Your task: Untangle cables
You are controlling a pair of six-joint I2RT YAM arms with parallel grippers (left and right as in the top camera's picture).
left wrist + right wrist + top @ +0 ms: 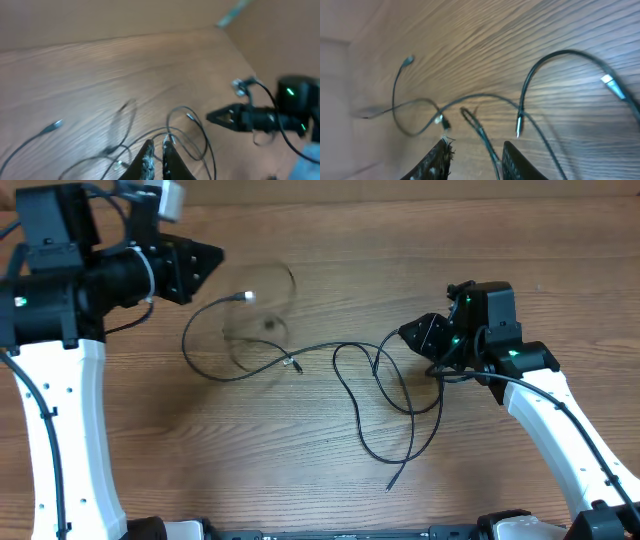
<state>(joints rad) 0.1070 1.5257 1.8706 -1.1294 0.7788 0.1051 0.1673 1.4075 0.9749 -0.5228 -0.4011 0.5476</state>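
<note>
Well, left tool (157, 146) shut tight, right tool (476, 146) part-open astride the cables (560, 52), wooden tabletop (250, 450) below.

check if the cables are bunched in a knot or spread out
Spread out: the cables lie in loose loops across the table, crossing in a few places near the right gripper, with no tight knot visible.
</note>
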